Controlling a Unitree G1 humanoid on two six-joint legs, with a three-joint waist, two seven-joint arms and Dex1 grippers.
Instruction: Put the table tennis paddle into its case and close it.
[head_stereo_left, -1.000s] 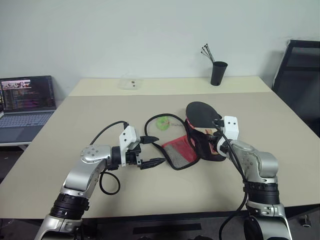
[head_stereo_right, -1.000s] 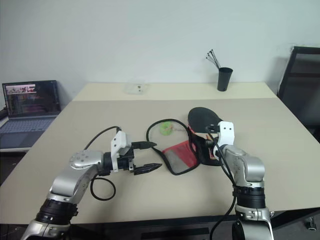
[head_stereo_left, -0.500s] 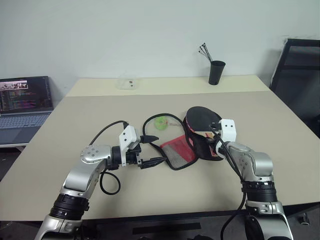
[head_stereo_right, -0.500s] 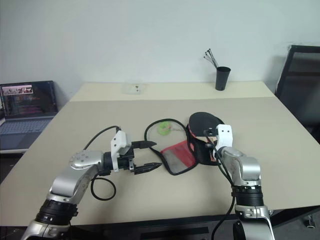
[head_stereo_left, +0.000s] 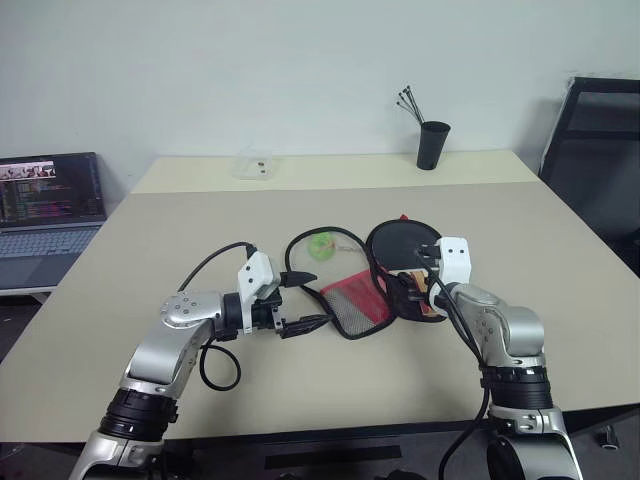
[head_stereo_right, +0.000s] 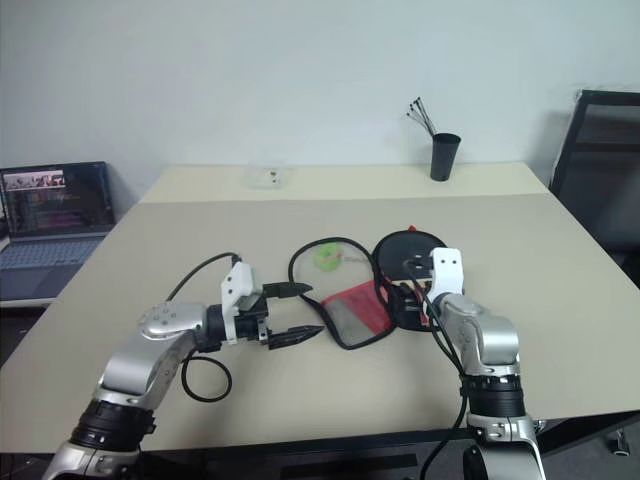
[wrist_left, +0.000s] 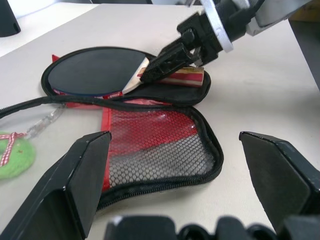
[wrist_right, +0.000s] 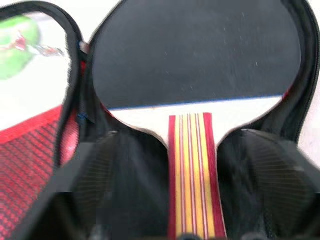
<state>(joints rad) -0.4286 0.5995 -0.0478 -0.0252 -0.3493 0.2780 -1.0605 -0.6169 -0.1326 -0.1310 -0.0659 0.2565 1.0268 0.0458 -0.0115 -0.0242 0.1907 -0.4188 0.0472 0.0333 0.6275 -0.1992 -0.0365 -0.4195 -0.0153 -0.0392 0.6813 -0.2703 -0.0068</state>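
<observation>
The table tennis paddle (wrist_left: 97, 70) lies flat in the open case (head_stereo_left: 385, 295) at frame centre. My right gripper (wrist_left: 150, 70) is spread astride its handle; my left gripper (head_stereo_left: 303, 300) gapes empty. I should fold the mesh flap squarely over.

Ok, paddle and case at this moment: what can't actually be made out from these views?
- End of the table tennis paddle's handle: cut off by the right wrist view's lower edge.
- Case zipper pull: too small in the eye views, not evident in the left wrist view.
- Right gripper's contact with the handle: unclear in the left wrist view.
- Contents of the black cup at the table's far edge: too small.
</observation>
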